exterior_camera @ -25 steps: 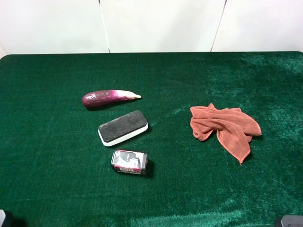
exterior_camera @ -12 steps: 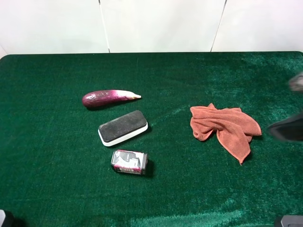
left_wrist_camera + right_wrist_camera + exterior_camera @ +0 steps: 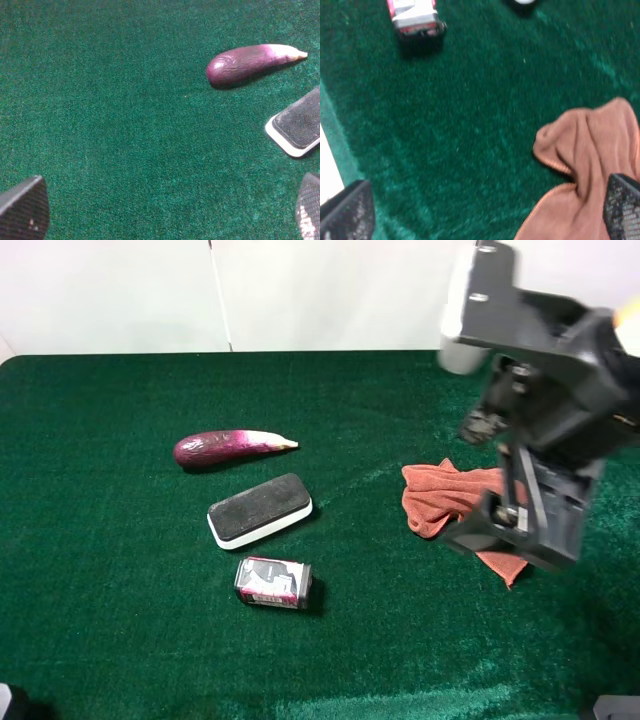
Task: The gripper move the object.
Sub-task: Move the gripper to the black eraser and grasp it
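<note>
The eraser, a white block with a black felt top, lies untouched left of the table's middle, between an eggplant and a can. Part of it shows in the left wrist view. My right gripper hangs blurred above the orange cloth at the right, far from the eraser. In the right wrist view the right gripper is open wide and empty, with one fingertip at each side. My left gripper is open and empty over bare felt, left of the eraser.
A purple eggplant lies behind the eraser. A small crushed can lies in front of it. An orange cloth lies crumpled at the right, partly under the right arm. The green felt table ends at a white wall.
The right arm has swung in from the right edge and now stands large over the orange cloth. The eraser, eggplant, can and cloth have not moved.
</note>
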Tool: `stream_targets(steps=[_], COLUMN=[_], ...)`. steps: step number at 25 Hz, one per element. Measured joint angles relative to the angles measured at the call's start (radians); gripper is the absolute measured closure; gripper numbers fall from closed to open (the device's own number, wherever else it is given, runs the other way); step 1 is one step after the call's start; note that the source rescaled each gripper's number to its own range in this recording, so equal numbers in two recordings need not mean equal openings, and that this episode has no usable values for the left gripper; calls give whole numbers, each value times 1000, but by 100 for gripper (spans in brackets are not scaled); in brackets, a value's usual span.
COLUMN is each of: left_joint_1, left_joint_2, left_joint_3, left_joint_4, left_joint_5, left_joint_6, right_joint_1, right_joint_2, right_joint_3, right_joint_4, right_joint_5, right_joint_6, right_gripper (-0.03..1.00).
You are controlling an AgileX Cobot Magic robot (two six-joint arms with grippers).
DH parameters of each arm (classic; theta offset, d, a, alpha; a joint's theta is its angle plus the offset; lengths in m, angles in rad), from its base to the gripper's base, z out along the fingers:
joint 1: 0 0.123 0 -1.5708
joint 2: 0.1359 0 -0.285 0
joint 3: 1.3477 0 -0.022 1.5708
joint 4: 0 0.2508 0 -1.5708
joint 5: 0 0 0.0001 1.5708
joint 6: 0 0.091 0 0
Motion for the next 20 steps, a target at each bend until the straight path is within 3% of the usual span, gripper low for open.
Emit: stream_targets(steps=[9,20], left_joint_1=[0,0], left_joint_2=[-1,-1], left_joint_3=[0,0], left_joint_4=[0,0], left_joint_5=[0,0], left_joint_6=[0,0], right_joint_1=[83,97], right_joint_2=[297,661], right_joint_3=[-300,-600], right_joint_4=[-60,-73], right_joint_5=[40,112], right_joint_6=[-57,-209], right_gripper=[-3,-3])
